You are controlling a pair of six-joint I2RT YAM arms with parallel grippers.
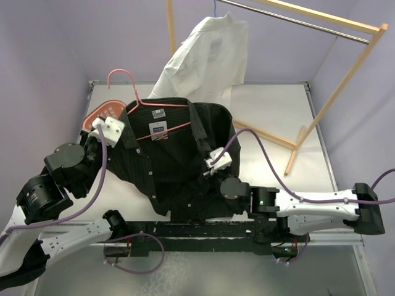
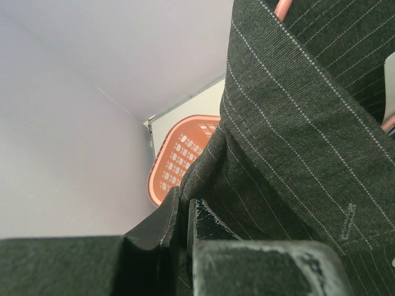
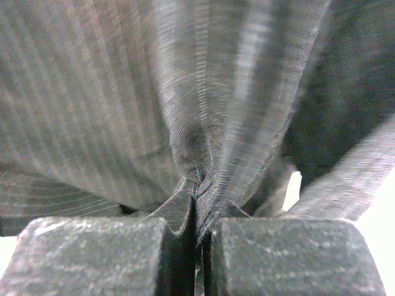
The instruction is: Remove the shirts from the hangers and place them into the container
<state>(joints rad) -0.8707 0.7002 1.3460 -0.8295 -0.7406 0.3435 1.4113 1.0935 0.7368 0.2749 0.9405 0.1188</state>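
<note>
**Pinching the dark shirt (image 1: 176,169) at two places**

Top external. The dark shirt is held up, spread above the middle of the table (image 1: 271,111), collar toward the far side, on the pink hanger (image 1: 162,105), whose hook sticks out past the collar to the far left. Its lower hem reaches the near edge, over the arm bases. The left gripper (image 1: 111,129) sits at the shirt's left shoulder and the right gripper (image 1: 216,161) at its right front edge. The container (image 1: 97,114) stands in the far-left corner, close to the wall (image 1: 43,74), and is mostly covered by the left gripper and the shirt's shoulder. The white shirt (image 1: 207,58) hangs from the blue hanger (image 1: 215,7) on the metal rail (image 1: 296,21) of the wooden rack (image 1: 336,92). Bare tabletop lies right of the dark shirt, up to the rack's leg.

Left wrist. Jaws are nearly together, with a fold of pinstriped cloth nipped between them. The container's lattice side and rim show just behind the fabric edge, beside the table's corner.

Right wrist. Jaws are closed tight on a gathered pleat of the same cloth, which fills almost the whole view. A sliver of pale table shows at lower right.
</note>
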